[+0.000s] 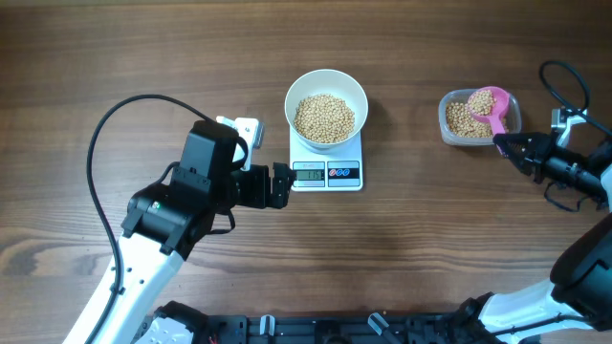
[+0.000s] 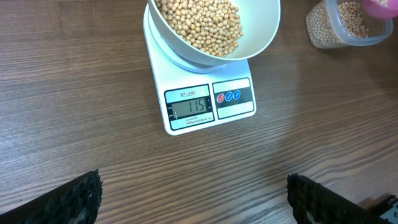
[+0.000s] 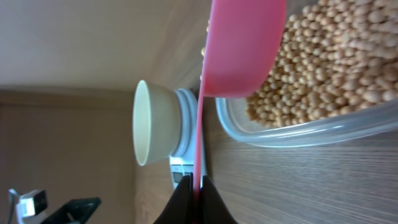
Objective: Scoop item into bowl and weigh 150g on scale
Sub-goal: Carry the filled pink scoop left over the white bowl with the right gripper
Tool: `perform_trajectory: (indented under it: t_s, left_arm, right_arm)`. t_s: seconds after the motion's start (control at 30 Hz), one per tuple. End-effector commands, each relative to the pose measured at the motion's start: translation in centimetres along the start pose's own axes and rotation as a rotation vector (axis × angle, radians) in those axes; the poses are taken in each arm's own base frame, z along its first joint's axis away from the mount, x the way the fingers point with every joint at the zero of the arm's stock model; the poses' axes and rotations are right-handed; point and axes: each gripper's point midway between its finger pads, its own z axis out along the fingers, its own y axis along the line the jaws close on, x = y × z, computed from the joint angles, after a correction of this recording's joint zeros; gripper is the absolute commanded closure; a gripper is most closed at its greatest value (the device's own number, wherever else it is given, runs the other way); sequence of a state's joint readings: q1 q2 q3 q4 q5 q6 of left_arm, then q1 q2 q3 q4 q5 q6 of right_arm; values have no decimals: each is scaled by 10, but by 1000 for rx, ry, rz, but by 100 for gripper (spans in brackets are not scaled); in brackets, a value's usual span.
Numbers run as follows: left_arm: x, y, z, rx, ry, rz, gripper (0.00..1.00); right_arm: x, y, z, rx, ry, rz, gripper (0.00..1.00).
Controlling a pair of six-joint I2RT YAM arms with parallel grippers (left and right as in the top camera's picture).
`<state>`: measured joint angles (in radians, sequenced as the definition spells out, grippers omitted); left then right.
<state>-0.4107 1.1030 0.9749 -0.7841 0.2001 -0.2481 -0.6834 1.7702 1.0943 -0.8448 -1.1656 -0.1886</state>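
Sitting on the small white square scale (image 1: 326, 175), mid-bench: deep round white bowl (image 1: 326, 80), round tan beans (image 1: 324, 118) heaped inside. Well to its right: clear plastic tub (image 1: 513, 117) (more beans in it), above it the small pink plastic scoop (image 1: 490, 103), handle clenched by the right gripper (image 1: 501, 143). Just beside the scale's display corner: left gripper (image 1: 285, 185), released, jaws spread. Underneath all: brown wooden bench (image 1: 430, 248).

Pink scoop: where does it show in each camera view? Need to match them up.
Overhead: the pink scoop is at upper right, over the clear tub.
Left wrist: only a pink sliver shows in the top right corner, above the tub.
Right wrist: it fills the top centre, with its handle running down to the bottom edge.
Shared landmark: the white bowl on the scale.
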Motion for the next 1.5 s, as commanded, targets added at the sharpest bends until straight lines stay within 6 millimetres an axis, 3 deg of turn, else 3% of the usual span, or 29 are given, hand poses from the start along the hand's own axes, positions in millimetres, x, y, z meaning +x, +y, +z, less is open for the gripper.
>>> perform_trajectory:
  t_s: [0.0, 0.17, 0.43, 0.6, 1.03, 1.27, 1.47]
  left_arm:
    - [-1, -4, -1, 16, -3, 14, 0]
    - [-1, -4, -1, 16, -3, 14, 0]
    - [-1, -4, -1, 16, -3, 14, 0]
    - [-1, -4, -1, 16, -4, 14, 0]
    - [-1, -4, -1, 16, -3, 14, 0]
    - [-1, -4, -1, 16, -3, 14, 0]
    - [-1, -4, -1, 16, -4, 14, 0]
  right_arm:
    - [1, 17, 1, -133, -16, -32, 96]
    - [4, 21, 0, -150, -12, -14, 96]
    - [8, 45, 4, -268, 0, 30, 96]
    - [22, 58, 23, -287, 79, 47, 96]
    - [63, 121, 80, -408, 326, 19, 96]
    - [83, 134, 121, -274, 444, -22, 96]
    - [85, 156, 139, -180, 405, -169, 96]
